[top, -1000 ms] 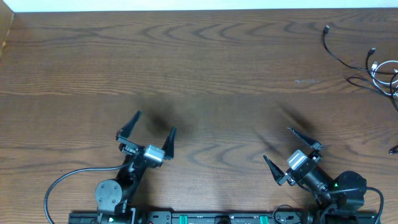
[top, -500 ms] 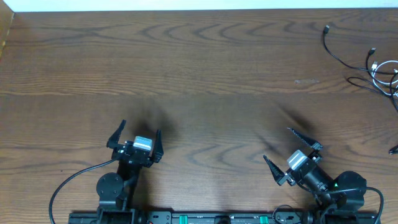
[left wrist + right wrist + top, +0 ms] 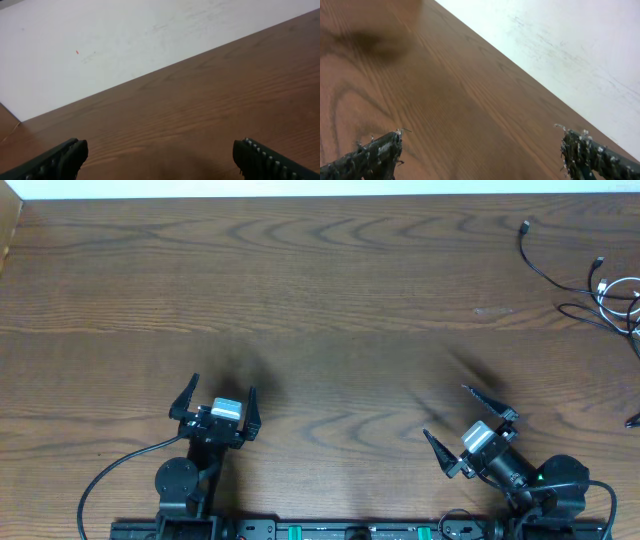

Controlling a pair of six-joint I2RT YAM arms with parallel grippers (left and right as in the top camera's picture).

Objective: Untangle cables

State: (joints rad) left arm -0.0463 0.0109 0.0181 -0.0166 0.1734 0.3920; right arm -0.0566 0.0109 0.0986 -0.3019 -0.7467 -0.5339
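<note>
The cables (image 3: 604, 290) are recorded bunched at the upper right of the overhead frame, partly cut off by its right border. The left gripper (image 3: 220, 388), lower left, and the right gripper (image 3: 447, 411), lower right, are both spread wide, nothing held. A broad stretch of wooden table (image 3: 320, 300) separates them from the cables; its far edge runs along the top.

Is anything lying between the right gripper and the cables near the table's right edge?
Nothing visible does. In the overhead view, only the wooden table shows between the open right gripper and the cables. The cables lie far off toward the right edge and are partly cut off by the frame.
</note>
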